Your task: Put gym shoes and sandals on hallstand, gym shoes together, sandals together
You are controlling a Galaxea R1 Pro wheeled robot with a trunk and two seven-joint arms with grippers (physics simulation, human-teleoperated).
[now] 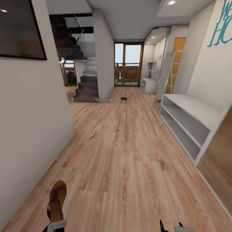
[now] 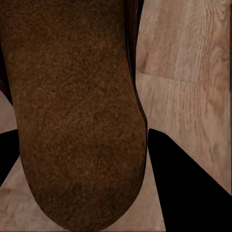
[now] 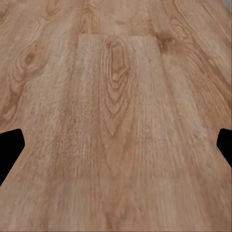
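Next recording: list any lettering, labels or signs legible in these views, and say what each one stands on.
"W" above "H", then a curved letter cut by the frame edge: teal script lettering on the white wall, at the head view's upper right; the words run out of frame.
A small teal mark on the far wall above the distant shelf unit: too small to read.
Nothing readable on the sandal or the floor.

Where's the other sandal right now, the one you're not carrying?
In the head view the loose sandal lies far down the corridor floor, before the glass door and right of the staircase.
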